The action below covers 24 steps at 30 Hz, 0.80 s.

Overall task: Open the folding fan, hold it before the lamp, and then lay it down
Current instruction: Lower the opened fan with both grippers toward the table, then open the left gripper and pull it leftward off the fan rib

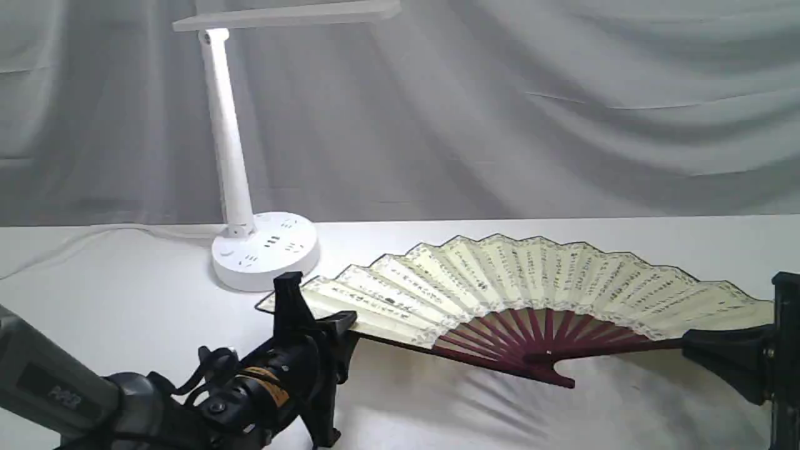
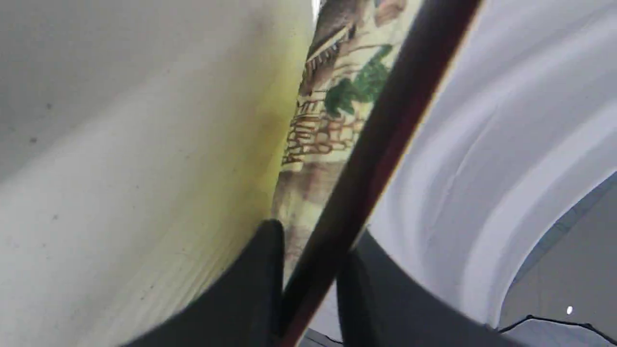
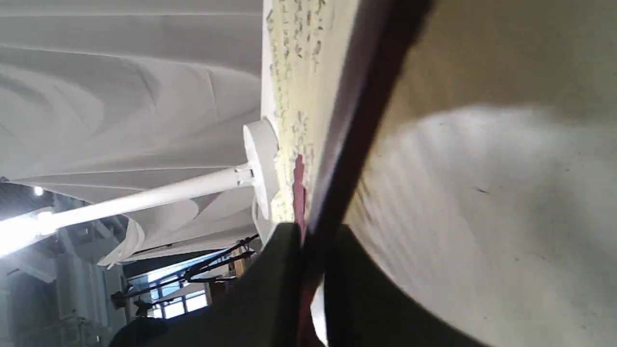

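White cloth [image 1: 562, 112] hangs behind a white table [image 1: 125, 300] in the exterior view. The folding fan [image 1: 531, 275] is spread wide across the middle and right of the surface, calligraphy side up, with its arc toward the back edge and its maroon pivot toward the front edge. The lamp [image 1: 228, 156] stands at the back left, its round base just beside the fan's left tip and its bar head cut off by the top of the frame. The left gripper [image 1: 315, 306] straddles the fan's left end. The right gripper [image 1: 700, 347], partly cut off at the frame's right side, clamps the right end. Bare surface lies open along the front edge and at the far left. Whether the leaf rests on the table or hangs just above it is hard to make out.

In the left wrist view, the dark left outer rib [image 2: 366, 159] runs between two black fingers [image 2: 250, 289], with a thin sliver of light on one side. Whether they press the rib or merely flank it cannot be told. A painted scene on the leaf is clear.

In the right wrist view, the jaws stand closed on the right outer rib [image 3: 356, 120]. The lamp shows beyond the leaf, its head lost in glare.
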Tool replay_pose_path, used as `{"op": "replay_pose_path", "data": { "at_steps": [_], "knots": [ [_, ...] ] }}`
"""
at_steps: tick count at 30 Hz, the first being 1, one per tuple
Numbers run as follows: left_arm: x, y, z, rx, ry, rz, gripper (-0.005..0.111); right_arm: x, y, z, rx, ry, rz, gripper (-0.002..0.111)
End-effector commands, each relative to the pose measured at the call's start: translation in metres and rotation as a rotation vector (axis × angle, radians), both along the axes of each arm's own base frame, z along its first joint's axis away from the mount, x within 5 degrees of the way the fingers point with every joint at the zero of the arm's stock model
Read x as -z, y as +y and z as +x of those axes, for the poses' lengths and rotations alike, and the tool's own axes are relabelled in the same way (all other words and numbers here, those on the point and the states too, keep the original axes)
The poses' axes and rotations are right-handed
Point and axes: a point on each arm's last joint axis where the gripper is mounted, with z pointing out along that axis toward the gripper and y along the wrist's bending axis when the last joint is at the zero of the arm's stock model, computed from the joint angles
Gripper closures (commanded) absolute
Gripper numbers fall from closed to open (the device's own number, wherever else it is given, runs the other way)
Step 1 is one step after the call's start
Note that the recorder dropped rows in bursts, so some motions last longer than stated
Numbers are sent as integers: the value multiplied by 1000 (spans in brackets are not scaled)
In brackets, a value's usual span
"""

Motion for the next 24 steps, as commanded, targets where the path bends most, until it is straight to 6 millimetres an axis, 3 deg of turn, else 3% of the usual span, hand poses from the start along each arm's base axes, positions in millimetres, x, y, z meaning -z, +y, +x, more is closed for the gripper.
{"op": "replay_pose_path", "data": {
  "at_steps": [1,10,16,24],
  "knots": [
    [-12,0,5,-26,-69,-26,76,6,-4,-1,-2,10,-67,108],
    [-14,-3,4,19,-94,-19,46,9,-6,-1,9,35,-98,108],
    [-19,6,10,131,-131,30,45,-2,-9,8,-11,-44,-82,108],
    [-20,39,20,323,-170,152,45,-2,-19,16,3,-43,-183,108]
  ]
}}
